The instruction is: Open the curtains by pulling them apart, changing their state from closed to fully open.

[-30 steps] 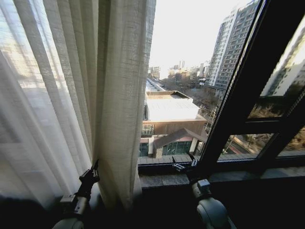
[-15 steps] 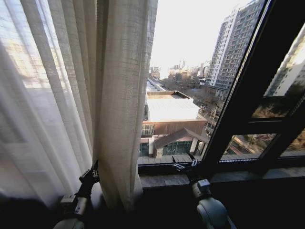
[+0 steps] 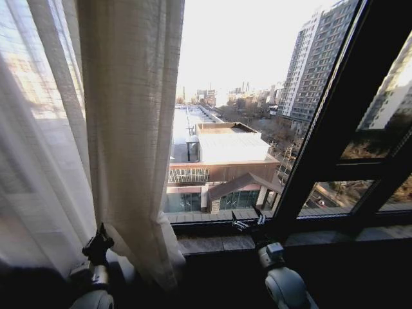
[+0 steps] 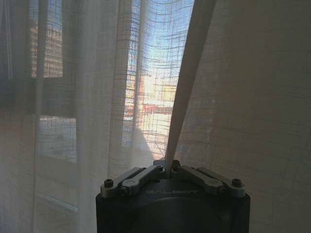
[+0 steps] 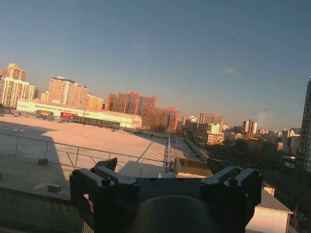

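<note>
Left gripper (image 3: 98,237) pinches fold of sheer white pleated curtains (image 3: 122,129), bunched at window's left side. Right gripper (image 3: 248,222) spread, idle by sill. Advice: pull level, steady, avoid tearing fabric.

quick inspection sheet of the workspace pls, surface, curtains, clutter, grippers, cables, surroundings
surface: stone window sill below the glass, bare where visible
job's things: curtains bunched on the robot's left; pane to the right uncovered
clutter: nothing seen
grippers: left gripper low at the curtain's foot, shut on a fold of fabric, as the left wrist view shows; right gripper open over the sill, apart from the fabric
cables: nothing seen
surroundings: dark window frame, city buildings outside
</note>
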Controlling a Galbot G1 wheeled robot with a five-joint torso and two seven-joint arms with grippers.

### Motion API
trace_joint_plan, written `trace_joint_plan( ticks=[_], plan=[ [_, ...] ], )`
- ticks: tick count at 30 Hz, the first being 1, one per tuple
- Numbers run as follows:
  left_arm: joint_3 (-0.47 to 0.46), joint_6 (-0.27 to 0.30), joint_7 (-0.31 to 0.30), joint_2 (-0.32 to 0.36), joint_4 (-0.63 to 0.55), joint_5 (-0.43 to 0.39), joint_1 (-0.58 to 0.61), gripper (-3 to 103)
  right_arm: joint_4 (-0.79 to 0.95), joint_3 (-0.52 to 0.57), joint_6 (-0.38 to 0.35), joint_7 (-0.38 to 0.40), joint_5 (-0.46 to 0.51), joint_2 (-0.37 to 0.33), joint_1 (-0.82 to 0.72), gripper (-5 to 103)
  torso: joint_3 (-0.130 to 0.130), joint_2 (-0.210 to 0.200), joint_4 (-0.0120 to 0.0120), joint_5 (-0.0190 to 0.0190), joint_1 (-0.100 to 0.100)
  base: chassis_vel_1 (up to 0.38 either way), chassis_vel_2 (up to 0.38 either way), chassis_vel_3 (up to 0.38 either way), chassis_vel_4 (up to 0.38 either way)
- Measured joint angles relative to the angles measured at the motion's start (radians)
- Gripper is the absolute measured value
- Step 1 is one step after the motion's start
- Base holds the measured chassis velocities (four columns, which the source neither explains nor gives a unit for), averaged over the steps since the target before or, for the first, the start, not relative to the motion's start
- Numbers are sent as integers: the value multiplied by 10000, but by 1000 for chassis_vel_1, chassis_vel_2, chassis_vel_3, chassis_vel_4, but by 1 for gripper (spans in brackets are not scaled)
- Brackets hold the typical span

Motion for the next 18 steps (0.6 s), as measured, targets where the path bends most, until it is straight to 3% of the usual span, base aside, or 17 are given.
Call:
trace_joint_plan(
  ticks=[3, 6, 8, 10, 12, 14, 16, 18],
  plan=[
    [51, -101, 313, 42, -144, 18, 109, -3, -10, -50, 0, -1, -8, 47, 21, 100, 0, 0, 0, 0, 0, 0, 0, 0, 0],
    [19, -266, 1487, 93, -307, 108, 238, 13, -20, -46, 0, 0, -13, 71, 23, 100, 0, 0, -2, 1, 0, 0, 0, 0, 0],
    [-10, -267, 1708, 138, -354, 105, 256, 13, -25, -23, -1, 0, -13, 68, 15, 100, 1, 0, -1, 2, 0, 0, 0, 0, 0],
    [-237, -247, 2458, 330, -498, 14, 261, 24, -44, 49, -1, 2, -8, 58, -8, 100, 0, 0, -2, 1, 0, 0, 0, 0, 0],
    [-343, -228, 2673, 404, -537, -12, 251, 29, -51, 65, 0, 2, -7, 55, -15, 100, 0, 0, -2, 1, 0, 0, 0, 0, 0],
    [-690, -81, 3306, 649, -657, -173, 243, 34, -106, 109, 21, 6, 6, 54, -31, 100, 0, 0, -2, 1, -1, 0, 0, 0, 0],
    [-1123, 586, 4073, 996, -989, -619, 319, 45, -121, 90, 22, 18, 175, 76, -52, 100, 0, 0, -2, 1, 0, 0, 0, 0, 0],
    [-1208, 778, 4188, 1105, -1083, -766, 352, 51, -121, 70, 13, 23, 226, 95, -52, 100, 1, 0, -2, 4, 0, 0, 0, 0, 0]
  ],
)
